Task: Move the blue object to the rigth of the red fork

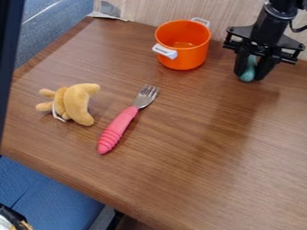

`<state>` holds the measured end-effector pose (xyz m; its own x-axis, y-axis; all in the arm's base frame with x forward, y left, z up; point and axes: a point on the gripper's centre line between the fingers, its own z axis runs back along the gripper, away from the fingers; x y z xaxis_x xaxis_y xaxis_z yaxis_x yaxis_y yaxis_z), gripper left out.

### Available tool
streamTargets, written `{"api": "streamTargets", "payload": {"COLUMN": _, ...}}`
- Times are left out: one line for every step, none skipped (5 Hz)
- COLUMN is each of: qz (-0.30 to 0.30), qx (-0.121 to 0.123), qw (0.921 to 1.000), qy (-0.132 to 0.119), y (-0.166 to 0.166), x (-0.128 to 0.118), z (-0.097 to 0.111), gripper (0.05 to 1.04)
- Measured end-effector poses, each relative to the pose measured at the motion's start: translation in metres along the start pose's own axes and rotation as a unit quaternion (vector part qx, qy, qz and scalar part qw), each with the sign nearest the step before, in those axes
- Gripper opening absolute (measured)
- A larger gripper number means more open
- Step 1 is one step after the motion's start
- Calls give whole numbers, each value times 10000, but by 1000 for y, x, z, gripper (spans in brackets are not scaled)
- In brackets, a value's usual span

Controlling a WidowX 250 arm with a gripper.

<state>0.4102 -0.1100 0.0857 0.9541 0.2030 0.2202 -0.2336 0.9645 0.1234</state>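
Gripper [249, 77] at the far right of the table [198, 184], camera view, hanging fingers down from the black arm [273, 20]. Fingers pinching the blue object [247, 73], teal in tone, rounded at its lower end; one finger to each side of it. Whether its bottom touches the wood: cannot tell. Position of the object: right of the red fork and farther off, well apart from it.

Fork [119, 128] lies aslant, left of the middle; handle pinkish red, ribbed toward its near left end, metal tines aimed far and right.

Orange pot [183, 56] upright at the far side, between fork and gripper but touching neither. Two white handles, one at its near left, one at its far right.

Tan plush toy [76, 104] on the left: one curved piece, stubby limbs, a white loop at the near side. Apart from the fork.

Beyond the far edge, a pale wood-grained panel [144, 11]. Blue-grey fabric [51, 33] at far left; brighter blue fabric [45, 193] below the near left edge.
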Motion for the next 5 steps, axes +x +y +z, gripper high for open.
{"api": "streamTargets", "payload": {"qz": 38, "qx": 0, "qw": 10000, "qy": 0, "y": 0, "x": 0, "z": 0, "gripper": 362}}
{"api": "streamTargets", "payload": {"qz": 37, "qx": -31, "qw": 10000, "qy": 32, "y": -1, "x": -2, "z": 0, "gripper": 362}}
{"api": "streamTargets", "payload": {"qz": -136, "qx": -135, "qw": 9998, "qy": 97, "y": -2, "x": -2, "z": 1, "gripper": 362}}
{"api": "streamTargets", "payload": {"qz": -252, "qx": -256, "qw": 9992, "qy": 169, "y": -2, "x": -1, "z": 2, "gripper": 362}}
{"api": "streamTargets", "payload": {"qz": -389, "qx": -524, "qw": 9976, "qy": 231, "y": 1, "x": 2, "z": 12, "gripper": 362}}
